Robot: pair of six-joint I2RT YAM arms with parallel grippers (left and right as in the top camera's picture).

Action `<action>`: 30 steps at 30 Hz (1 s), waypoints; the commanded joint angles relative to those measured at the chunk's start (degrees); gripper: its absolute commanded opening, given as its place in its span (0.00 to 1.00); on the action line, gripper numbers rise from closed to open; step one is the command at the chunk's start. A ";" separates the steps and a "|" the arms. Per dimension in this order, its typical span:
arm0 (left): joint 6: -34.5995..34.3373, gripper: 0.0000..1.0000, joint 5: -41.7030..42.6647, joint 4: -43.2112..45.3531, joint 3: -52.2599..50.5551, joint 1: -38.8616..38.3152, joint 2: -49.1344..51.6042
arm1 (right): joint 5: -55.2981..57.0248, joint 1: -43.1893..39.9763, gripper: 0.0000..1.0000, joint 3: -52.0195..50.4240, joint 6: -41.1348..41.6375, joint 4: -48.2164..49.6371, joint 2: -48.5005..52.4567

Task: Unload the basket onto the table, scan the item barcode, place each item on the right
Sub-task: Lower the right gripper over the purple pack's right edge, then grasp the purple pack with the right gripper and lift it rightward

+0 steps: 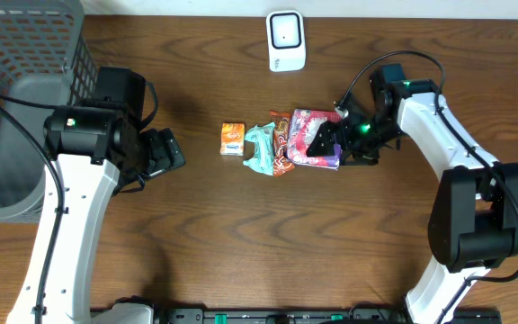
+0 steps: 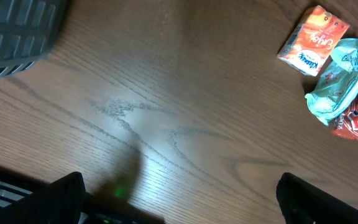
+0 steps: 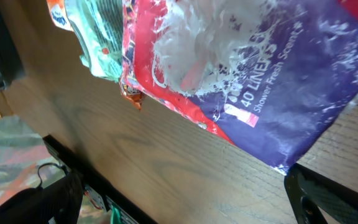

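A row of items lies mid-table: a small orange box (image 1: 233, 139), a teal packet (image 1: 261, 149), a red-orange packet (image 1: 281, 144) and a red-and-purple liner pack (image 1: 308, 137). The white barcode scanner (image 1: 286, 40) stands at the back edge. My right gripper (image 1: 333, 142) hovers open over the liner pack's right end. In the right wrist view the pack (image 3: 247, 74) fills the top, and bare wood shows between the spread fingers of the gripper (image 3: 185, 202). My left gripper (image 1: 165, 153) is open, left of the orange box (image 2: 312, 40) and teal packet (image 2: 340, 78), with nothing inside the gripper (image 2: 179, 199).
A grey mesh basket (image 1: 16, 90) occupies the table's far left, its corner also in the left wrist view (image 2: 17, 31). A black rail (image 1: 286, 315) runs along the front edge. Bare wood lies between the left gripper and the items.
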 commanded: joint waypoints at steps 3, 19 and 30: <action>0.15 0.98 -0.33 -0.17 0.20 0.17 0.28 | 3.69 -1.57 0.99 4.28 1.46 0.22 -1.75; 0.15 0.98 -0.33 -0.17 0.20 0.17 0.28 | 14.45 -4.13 0.99 1.99 1.25 9.42 -1.66; 0.15 0.98 -0.33 -0.17 0.20 0.17 0.28 | 9.05 -3.74 0.97 -5.07 4.68 17.40 -1.66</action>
